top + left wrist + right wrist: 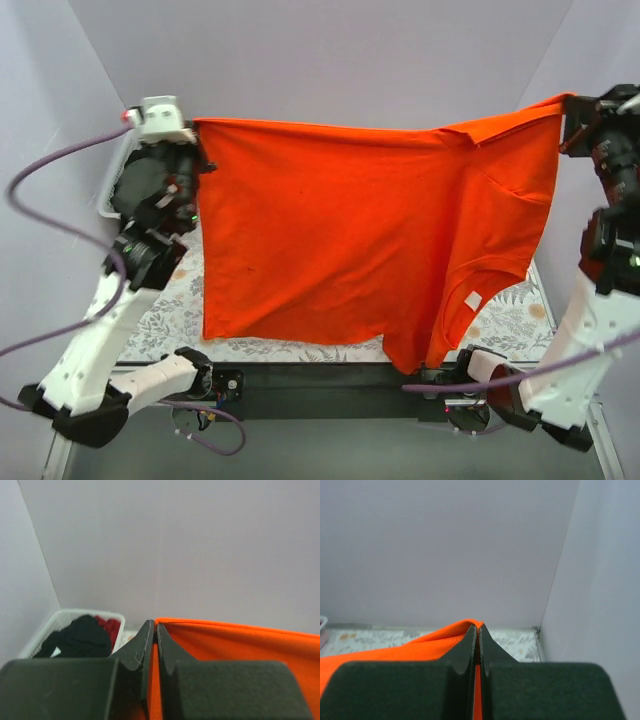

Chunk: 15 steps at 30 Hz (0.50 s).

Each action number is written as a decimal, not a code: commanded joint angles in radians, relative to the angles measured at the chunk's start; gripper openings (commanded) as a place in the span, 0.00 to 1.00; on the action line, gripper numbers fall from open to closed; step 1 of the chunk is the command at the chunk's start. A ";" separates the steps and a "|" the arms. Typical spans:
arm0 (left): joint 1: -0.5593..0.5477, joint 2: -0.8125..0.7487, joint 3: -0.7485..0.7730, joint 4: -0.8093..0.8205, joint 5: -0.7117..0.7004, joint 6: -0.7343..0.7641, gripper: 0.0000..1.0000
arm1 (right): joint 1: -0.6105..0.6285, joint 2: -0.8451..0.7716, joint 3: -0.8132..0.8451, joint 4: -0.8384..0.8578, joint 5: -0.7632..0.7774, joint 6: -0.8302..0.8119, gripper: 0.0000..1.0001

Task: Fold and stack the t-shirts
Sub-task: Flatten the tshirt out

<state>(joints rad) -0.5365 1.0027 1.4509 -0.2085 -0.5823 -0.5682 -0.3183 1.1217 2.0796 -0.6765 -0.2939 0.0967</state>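
Note:
The bright orange t-shirt (340, 230) hangs stretched in the air between my two grippers, above the table. Its white neck label (472, 300) shows low on the right. My left gripper (197, 128) is shut on the shirt's top left corner; the cloth (240, 645) runs off to the right in the left wrist view. My right gripper (566, 105) is shut on the top right corner, with orange cloth (410, 647) pinched between the fingers (468, 645). A black shirt (80, 637) and a dark red shirt (111, 627) lie in the basket.
The white plastic basket (47, 630) stands at the far left, mostly hidden behind my left arm in the top view. The table wears a grey floral cloth (510, 315). Lilac walls close in behind and on both sides; the right wall (600, 605) is close to my right gripper.

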 commanded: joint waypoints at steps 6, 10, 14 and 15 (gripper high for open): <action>0.165 0.396 -0.173 0.148 0.059 -0.047 0.00 | 0.060 0.239 -0.415 0.238 -0.067 -0.041 0.01; 0.222 0.606 -0.188 0.265 0.082 -0.062 0.00 | 0.133 0.473 -0.443 0.301 0.033 -0.055 0.01; 0.254 0.825 -0.118 0.333 0.099 -0.049 0.00 | 0.154 0.689 -0.405 0.363 0.059 0.032 0.01; 0.265 0.906 -0.098 0.336 0.102 -0.042 0.00 | 0.156 0.728 -0.391 0.374 0.056 0.046 0.01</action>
<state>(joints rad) -0.3008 1.8244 1.2793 0.0273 -0.4801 -0.6174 -0.1558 1.7943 1.6291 -0.4328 -0.2909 0.0959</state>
